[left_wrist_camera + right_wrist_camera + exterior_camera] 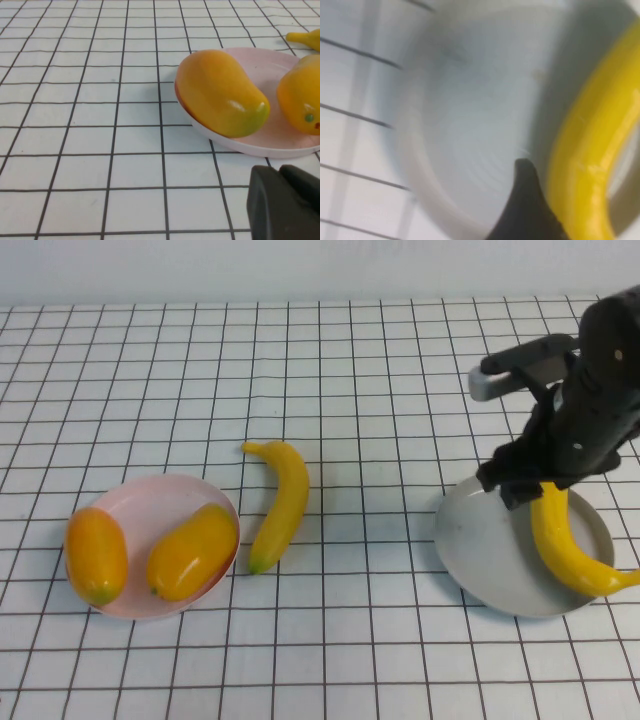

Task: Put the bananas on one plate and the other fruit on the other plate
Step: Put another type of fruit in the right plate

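Observation:
My right gripper [535,490] is open at one end of a yellow banana [570,550] over the grey plate [480,550]. The banana slopes down across the plate and its far tip passes the rim. In the right wrist view one dark finger [527,210] lies against the banana [590,150] above the grey plate [480,110]. The second banana [283,502] lies on the table beside the pink plate [150,502]. Two orange-yellow fruits [96,555] [192,551] rest on the pink plate. My left gripper [280,200] is shut and empty, low near the pink plate [270,142].
The table is a white cloth with a black grid. In the left wrist view the nearer fruit [220,92] overhangs the pink plate's rim, the other fruit [300,95] sits to the right of it, and the loose banana's tip [306,39] shows beyond.

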`<state>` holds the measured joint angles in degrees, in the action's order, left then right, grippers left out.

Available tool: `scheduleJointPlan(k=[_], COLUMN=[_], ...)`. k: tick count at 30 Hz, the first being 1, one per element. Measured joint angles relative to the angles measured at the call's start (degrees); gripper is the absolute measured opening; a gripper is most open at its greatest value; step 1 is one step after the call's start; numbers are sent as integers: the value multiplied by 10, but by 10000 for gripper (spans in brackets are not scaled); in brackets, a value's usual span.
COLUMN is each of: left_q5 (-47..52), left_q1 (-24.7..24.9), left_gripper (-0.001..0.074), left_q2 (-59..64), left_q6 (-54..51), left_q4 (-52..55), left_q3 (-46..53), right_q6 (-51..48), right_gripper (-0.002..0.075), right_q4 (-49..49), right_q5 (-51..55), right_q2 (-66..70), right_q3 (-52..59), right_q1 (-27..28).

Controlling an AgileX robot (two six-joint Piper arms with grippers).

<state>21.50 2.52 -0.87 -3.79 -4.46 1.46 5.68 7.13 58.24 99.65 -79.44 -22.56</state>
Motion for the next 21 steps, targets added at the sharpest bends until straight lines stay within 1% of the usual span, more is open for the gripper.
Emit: scheduleJointPlan(k=[4, 8, 10, 14, 21], left_q5=[0, 0, 0, 0, 0], left_q1=[0, 0, 0, 0, 0], left_gripper=[-4, -4, -4, -4, -4], left_q2=[0, 0, 0, 0, 0], left_q6=[0, 0, 0, 0, 0], left_q4=[0, 0, 0, 0, 0], left_q3=[0, 0, 0, 0, 0], right_q6=[0, 1, 12, 26, 38], right_gripper=[429, 430, 431, 432, 432], right_q4=[-54, -87, -107, -160, -175], right_q5=[-16, -88, -113, -107, -22], right_q2=[1, 22, 47, 129, 266], right_q3=[-38, -53, -71, -145, -337], right_q1=[-49, -114, -134, -145, -146])
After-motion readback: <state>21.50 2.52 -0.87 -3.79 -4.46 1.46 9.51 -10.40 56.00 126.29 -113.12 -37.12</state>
